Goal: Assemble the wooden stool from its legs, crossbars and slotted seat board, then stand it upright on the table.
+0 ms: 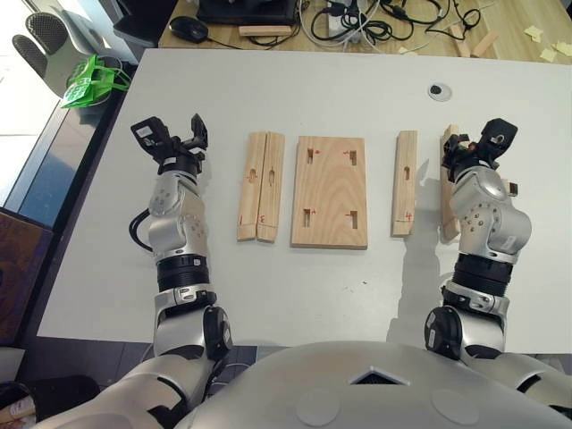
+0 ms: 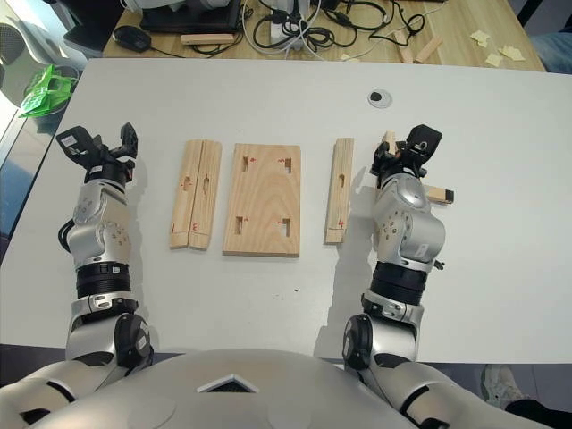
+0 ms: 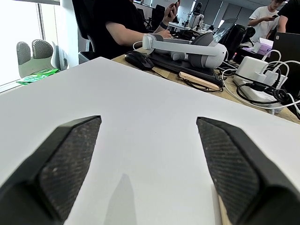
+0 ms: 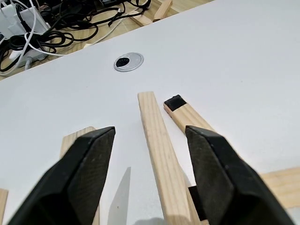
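1. Slotted seat board lies flat mid-counter, slots up for legs.
2. Left pincer is spread and empty at 9 o'clock, past the paired legs.
3. Right pincer, spread, straddles a leg at 3 o'clock, likely lining up a grab.

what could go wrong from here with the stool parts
1. The right gripper is open over one thin stick, with a black-tipped stick close alongside; closing could catch or nudge both.
2. The two legs left of the seat board lie touching; lifting one may drag the other.
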Controlling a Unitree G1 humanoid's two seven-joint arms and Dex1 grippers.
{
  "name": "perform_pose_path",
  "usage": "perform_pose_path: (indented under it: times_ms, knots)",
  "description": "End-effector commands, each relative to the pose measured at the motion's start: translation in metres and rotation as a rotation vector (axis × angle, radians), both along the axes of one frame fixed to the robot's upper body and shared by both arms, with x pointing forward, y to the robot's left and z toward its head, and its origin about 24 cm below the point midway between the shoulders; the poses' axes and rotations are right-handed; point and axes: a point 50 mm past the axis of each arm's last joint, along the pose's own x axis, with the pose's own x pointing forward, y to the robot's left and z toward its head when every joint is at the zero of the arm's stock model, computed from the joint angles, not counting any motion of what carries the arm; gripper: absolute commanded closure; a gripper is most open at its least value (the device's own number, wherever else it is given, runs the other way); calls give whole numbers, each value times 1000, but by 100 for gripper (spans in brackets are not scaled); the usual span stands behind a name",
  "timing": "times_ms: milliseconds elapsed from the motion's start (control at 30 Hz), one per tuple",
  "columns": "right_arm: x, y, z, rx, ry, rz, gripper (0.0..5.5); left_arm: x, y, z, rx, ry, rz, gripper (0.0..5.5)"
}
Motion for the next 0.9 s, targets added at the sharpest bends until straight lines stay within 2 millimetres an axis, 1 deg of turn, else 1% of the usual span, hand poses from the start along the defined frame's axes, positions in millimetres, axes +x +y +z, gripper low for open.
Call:
perform_pose_path:
  times_ms: [33, 133, 233, 333, 500, 667, 900]
  knots:
    - [11, 4, 8, -50, -26, 23, 272, 3, 0, 3, 3, -11, 2, 173]
    - [20, 1, 7, -85, 14, 20, 272, 4, 0, 3, 2, -12, 1, 173]
    - [34, -1, 9, -105, 51, 9, 272, 5, -2, 3, -2, -16, 1, 173]
    - [43, -3, 2, -70, 99, -24, 272, 6, -3, 3, -7, -19, 2, 173]
    - [44, -9, -19, -19, 189, -61, 272, 6, -4, 3, -13, -22, 1, 173]
    - [40, -4, -28, 29, 228, -65, 272, 5, -4, 3, -14, -22, 1, 173]
    - [38, 3, -33, 115, 260, -75, 385, 5, -4, 3, -15, -20, -1, 173]
